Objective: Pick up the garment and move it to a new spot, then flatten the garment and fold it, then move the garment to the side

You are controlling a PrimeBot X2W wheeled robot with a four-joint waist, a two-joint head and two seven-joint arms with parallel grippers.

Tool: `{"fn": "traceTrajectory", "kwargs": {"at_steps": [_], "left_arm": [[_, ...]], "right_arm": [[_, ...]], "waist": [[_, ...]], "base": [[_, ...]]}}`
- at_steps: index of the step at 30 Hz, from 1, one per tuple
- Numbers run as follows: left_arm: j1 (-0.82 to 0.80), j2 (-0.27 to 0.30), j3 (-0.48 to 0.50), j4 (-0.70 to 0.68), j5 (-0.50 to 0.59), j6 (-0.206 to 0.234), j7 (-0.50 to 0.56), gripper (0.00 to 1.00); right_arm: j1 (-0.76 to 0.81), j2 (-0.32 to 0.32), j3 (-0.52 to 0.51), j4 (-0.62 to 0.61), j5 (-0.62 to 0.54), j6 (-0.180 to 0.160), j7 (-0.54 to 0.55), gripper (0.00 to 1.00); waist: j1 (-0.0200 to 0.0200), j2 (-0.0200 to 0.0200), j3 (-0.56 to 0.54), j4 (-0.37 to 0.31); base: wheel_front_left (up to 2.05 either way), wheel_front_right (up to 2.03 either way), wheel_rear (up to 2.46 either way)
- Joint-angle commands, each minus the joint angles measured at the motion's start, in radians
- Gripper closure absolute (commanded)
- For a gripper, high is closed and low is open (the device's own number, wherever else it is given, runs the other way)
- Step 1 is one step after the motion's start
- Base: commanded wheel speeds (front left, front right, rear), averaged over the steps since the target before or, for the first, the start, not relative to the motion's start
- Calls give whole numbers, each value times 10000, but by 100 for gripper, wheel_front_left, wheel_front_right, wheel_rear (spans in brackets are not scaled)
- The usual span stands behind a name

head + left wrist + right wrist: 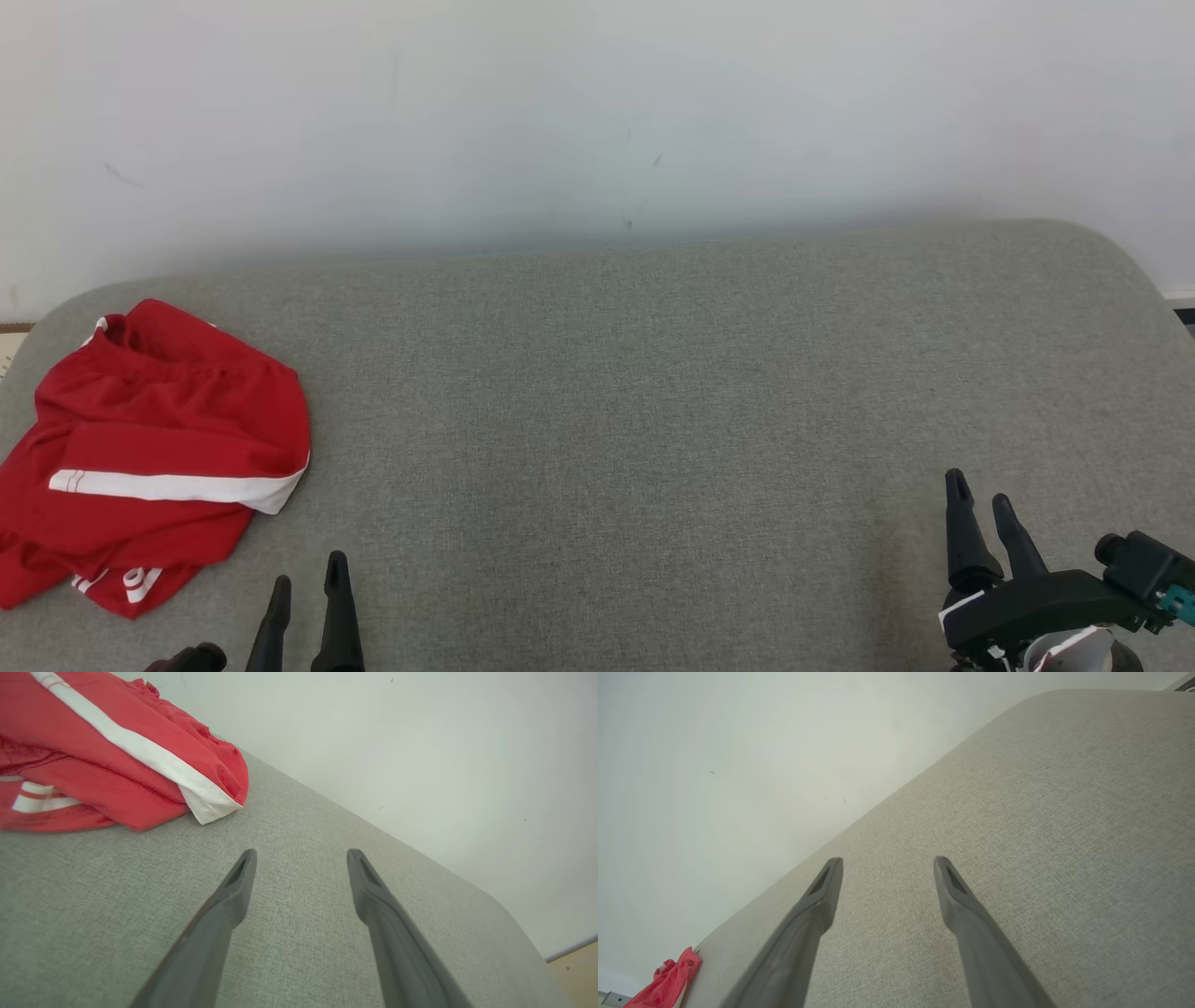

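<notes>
The garment [154,448] is red with white stripes and lies crumpled at the far left of the grey fabric surface [616,401]. In the left wrist view the garment [107,751] fills the upper left, ahead and left of the fingers. My left gripper [308,583] stands open at the bottom left, a short way right of the garment's near edge, nothing between its fingers. My right gripper [980,504] is open at the lower right, far from the cloth. In the right wrist view the right gripper [887,863] hangs over bare fabric, and a red scrap of the garment [668,980] shows at the bottom left.
A pale wall [597,112] runs right behind the grey surface. The surface has rounded corners at the back left and back right [1102,243]. A strip of floor [577,970] shows past its edge in the left wrist view.
</notes>
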Motion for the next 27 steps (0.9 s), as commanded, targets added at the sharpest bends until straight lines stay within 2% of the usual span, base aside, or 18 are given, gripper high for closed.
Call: {"fn": "traceTrajectory", "kwargs": {"at_steps": [1, 15, 27], "left_arm": [[-8, 94, 75, -177, 378, 80, -103, 0], [293, 203, 120, -636, 2001, 539, -247, 0], [492, 372, 282, -906, 3205, 894, -352, 0]], "right_arm": [[-83, -112, 154, -150, -336, 4, -138, 0], [-21, -469, 1375, -483, -1609, 4, -784, 0], [14, -851, 2191, -623, -2169, 5, -1275, 0]], "waist": [[0, 0, -19, 3], [0, 0, -118, 1], [0, 0, -179, -10]], "base": [[0, 0, 0], [0, 0, 0], [0, 0, 0]]}}
